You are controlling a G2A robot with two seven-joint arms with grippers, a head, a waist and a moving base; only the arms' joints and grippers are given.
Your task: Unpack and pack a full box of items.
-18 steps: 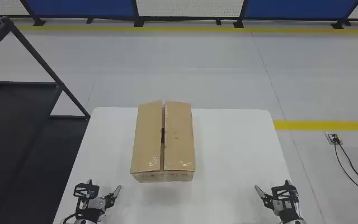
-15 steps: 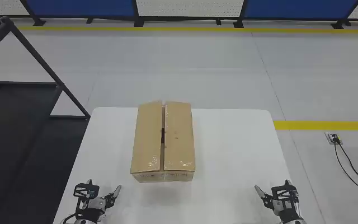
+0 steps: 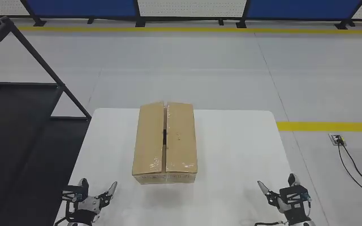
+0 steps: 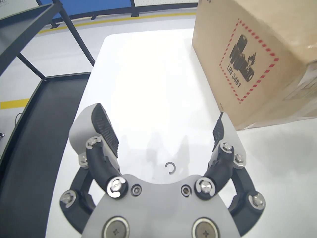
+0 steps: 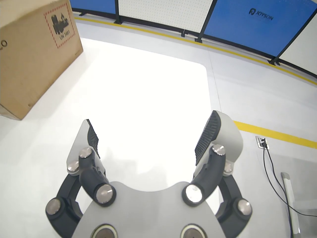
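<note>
Box: I've got the cardboard box [image 3: 165, 141] shut, flaps meeting along its top, mid-table [image 3: 237, 152].
Left gripper [image 4: 160, 115]: at my near left corner, fingers spread wide over bare tabletop; the box sits ahead and to its right, near but not touching.
Right gripper [image 5: 151, 120]: near right corner, fingers spread too; the box lies ahead to its left, well apart.

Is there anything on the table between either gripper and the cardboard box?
Nothing visible blocks either one. Bare white table lies between the left gripper and the box, and likewise for the right gripper. Only a tiny C-shaped ring lies flat beneath the left gripper.
</note>
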